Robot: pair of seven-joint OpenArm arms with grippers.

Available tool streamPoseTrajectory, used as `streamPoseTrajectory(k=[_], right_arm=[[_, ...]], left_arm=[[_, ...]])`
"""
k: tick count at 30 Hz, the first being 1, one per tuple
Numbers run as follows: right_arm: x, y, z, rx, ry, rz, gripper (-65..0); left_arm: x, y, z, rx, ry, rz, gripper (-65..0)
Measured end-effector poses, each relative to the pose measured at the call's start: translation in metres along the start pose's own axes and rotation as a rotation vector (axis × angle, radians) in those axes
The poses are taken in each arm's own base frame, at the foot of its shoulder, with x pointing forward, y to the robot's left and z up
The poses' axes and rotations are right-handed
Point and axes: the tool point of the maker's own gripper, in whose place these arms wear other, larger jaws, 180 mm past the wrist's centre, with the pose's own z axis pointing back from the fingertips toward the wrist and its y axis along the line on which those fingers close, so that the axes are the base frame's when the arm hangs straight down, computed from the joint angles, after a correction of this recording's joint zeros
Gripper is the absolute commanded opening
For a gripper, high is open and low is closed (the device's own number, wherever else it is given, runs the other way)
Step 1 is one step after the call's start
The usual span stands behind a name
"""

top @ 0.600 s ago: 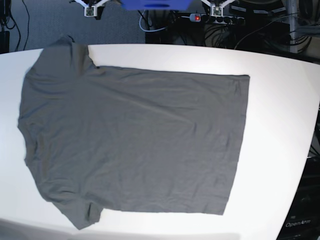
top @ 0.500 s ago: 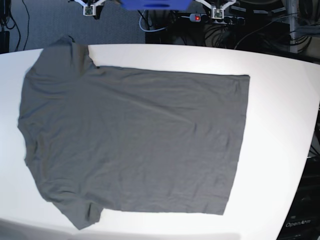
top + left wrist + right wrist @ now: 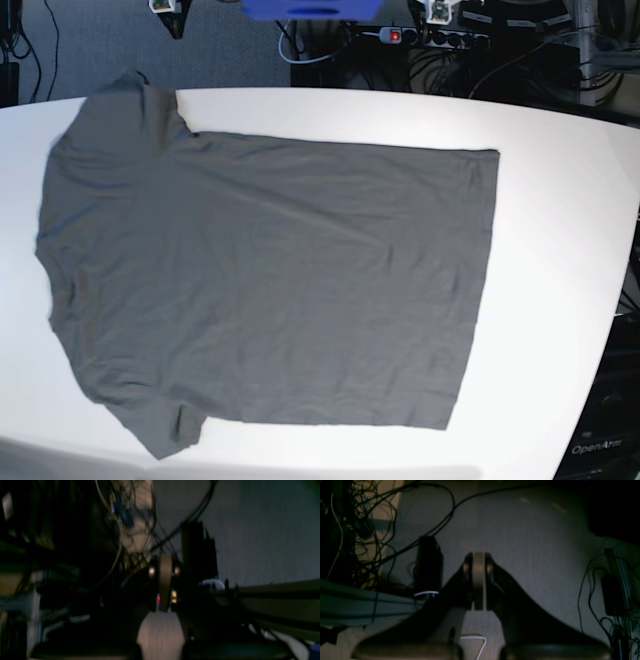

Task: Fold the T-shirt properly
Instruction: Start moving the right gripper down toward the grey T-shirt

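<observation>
- One T-shirt (image 3: 265, 280), dark grey, spread flat on white worktop (image 3: 560, 260), unfolded, ready for folding.
- Left tool (image 3: 163, 585), right tool (image 3: 478, 580): both clenched, empty, moving, off worktop.

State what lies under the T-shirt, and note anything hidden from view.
The T-shirt lies spread flat on the white table, whose bare top shows around it. The part of the table beneath the cloth is covered, so anything there cannot be seen.
</observation>
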Motion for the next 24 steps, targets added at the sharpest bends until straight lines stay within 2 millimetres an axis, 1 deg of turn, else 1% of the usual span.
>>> streamPoseTrajectory(k=[3,7,9,11,15,17,19,24], right_arm=[[0.001,0.0,-0.001,0.0,-0.004,0.0,-64.4],[0.001,0.0,-0.001,0.0,-0.004,0.0,-64.3],[0.004,0.0,-0.006,-0.001,-0.014,-0.001,-64.3],[0.008,0.0,-0.012,-0.002,-0.028,-0.002,-64.3],[0.013,0.0,-0.015,-0.002,-0.045,0.0,-64.3],[0.017,-0.001,-0.012,0.0,-0.069,0.006,-64.3],[0.024,-0.002,-0.009,0.006,-0.107,0.015,-64.3],[0.051,-0.005,-0.004,0.013,-0.224,0.035,-64.0]], left_arm=[[0.0,-0.001,0.016,-0.005,-0.03,-0.002,-63.9],[0.001,0.0,0.015,-0.002,-0.033,-0.001,-63.9],[0.005,0.0,0.011,0.001,-0.047,0.001,-63.9],[0.005,0.001,0.011,0.002,-0.048,-0.001,-63.9],[0.0,0.002,0.019,0.002,-0.034,-0.002,-63.9],[-0.002,0.002,0.022,0.002,-0.027,-0.002,-63.9],[-0.003,0.002,0.023,0.002,-0.029,-0.002,-63.9],[-0.003,0.002,0.023,0.001,-0.028,-0.002,-63.9]])
